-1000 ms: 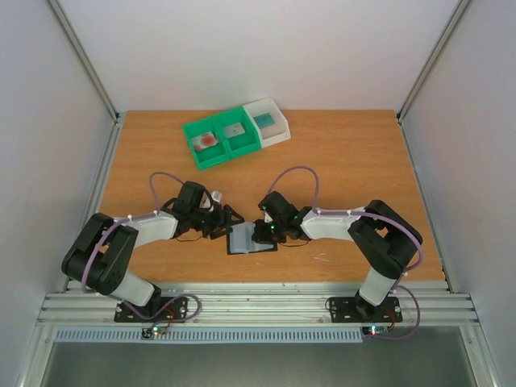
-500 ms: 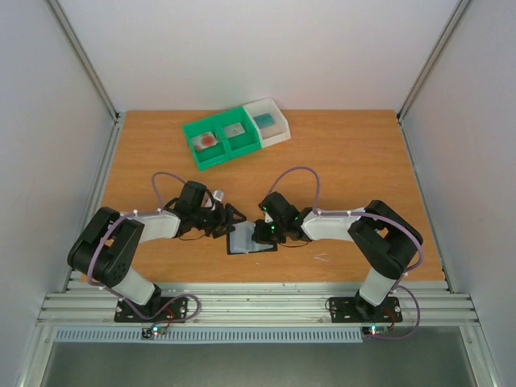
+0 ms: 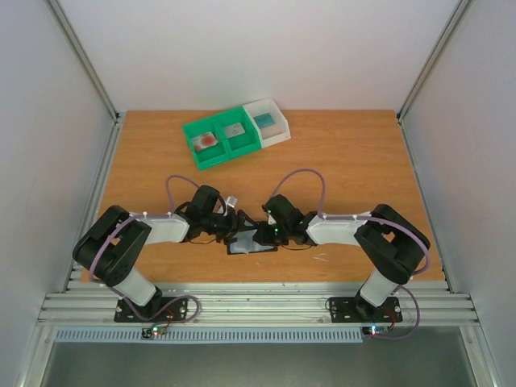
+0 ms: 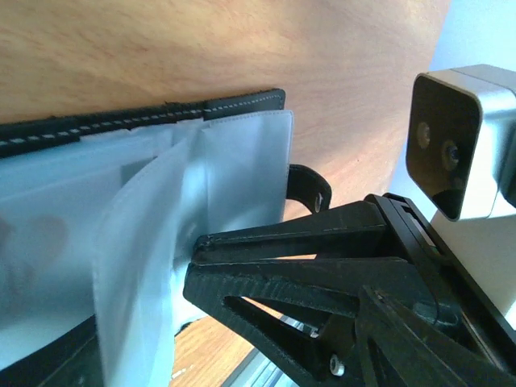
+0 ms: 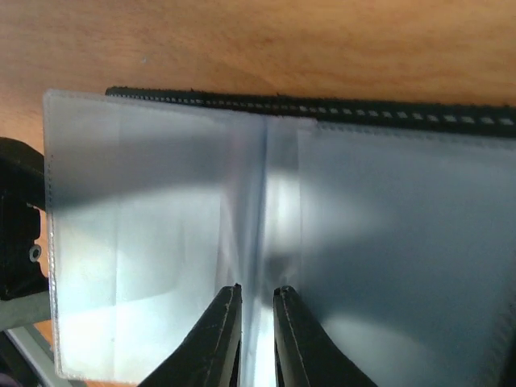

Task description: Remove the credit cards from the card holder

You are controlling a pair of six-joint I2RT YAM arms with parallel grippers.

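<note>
At 6 o'clock on the surface (image 3: 347, 161), the card holder (image 3: 250, 242) lies spread open.
Right pincer (image 5: 254, 302), at its 3 o'clock, stands narrow at the centre fold; left pincer (image 3: 229, 226), at 9 o'clock, I cannot tell. Sleeves (image 5: 161, 226) look thin, limp, slick: likely pin the stiffer black edge (image 5: 322, 107), slide credit cards out lightly.

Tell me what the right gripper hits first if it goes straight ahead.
The right gripper would likely meet the card holder at its clear centre fold, at its fingertips; depth is unclear.
</note>
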